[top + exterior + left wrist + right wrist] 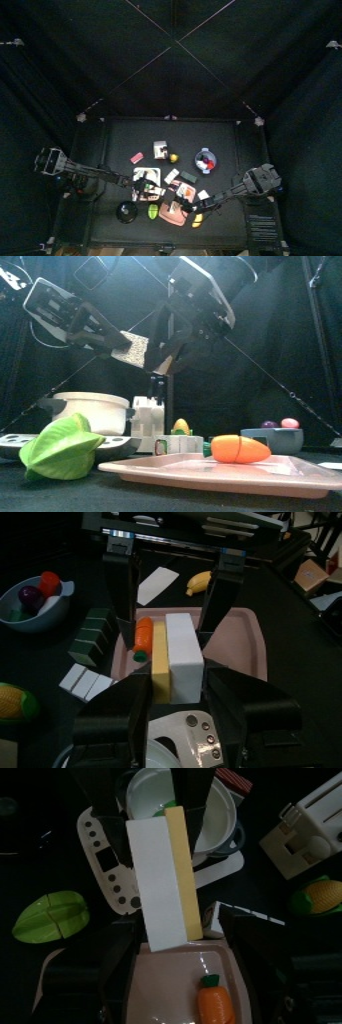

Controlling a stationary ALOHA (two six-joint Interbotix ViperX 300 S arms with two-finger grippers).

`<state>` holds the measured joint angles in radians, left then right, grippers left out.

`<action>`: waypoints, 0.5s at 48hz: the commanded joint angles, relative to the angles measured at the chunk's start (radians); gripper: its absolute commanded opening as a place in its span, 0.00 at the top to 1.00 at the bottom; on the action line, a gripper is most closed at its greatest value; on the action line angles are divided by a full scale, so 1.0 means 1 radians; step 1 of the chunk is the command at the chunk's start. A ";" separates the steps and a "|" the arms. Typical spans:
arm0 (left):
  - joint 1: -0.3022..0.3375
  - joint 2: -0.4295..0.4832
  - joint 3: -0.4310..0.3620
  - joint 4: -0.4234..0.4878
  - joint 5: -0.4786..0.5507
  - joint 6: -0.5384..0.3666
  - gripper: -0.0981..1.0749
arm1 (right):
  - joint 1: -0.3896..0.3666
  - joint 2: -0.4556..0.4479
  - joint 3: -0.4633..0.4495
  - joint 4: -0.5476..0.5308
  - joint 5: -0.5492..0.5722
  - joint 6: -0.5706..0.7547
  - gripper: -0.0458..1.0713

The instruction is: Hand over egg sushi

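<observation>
A toy carrot (241,448) is lying on the pink tray (160,471) at the front of the bench (127,135). A green leaf-shaped piece (60,448) is sitting just beside the tray, with a white pot (91,411) standing behind it. A small bowl (27,612) is holding purple and red fruit, well apart from a toy corn (323,896).

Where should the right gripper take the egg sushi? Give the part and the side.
Take the free end of the egg sushi, opposite the end that the left gripper holds. It is a long straight bar held in the air, so bring the right gripper in lengthwise, open jaws either side, closing on its long flat faces.
</observation>
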<state>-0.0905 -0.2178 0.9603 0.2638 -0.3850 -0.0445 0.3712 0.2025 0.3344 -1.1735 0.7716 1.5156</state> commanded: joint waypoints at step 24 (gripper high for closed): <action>-0.002 -0.006 -0.012 -0.020 -0.011 -0.002 0.42 | -0.003 -0.021 -0.002 0.014 0.000 -0.003 0.13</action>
<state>-0.0905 -0.2178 0.9603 0.2577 -0.3850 -0.0445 0.3712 0.2025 0.3436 -1.1566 0.7701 1.5110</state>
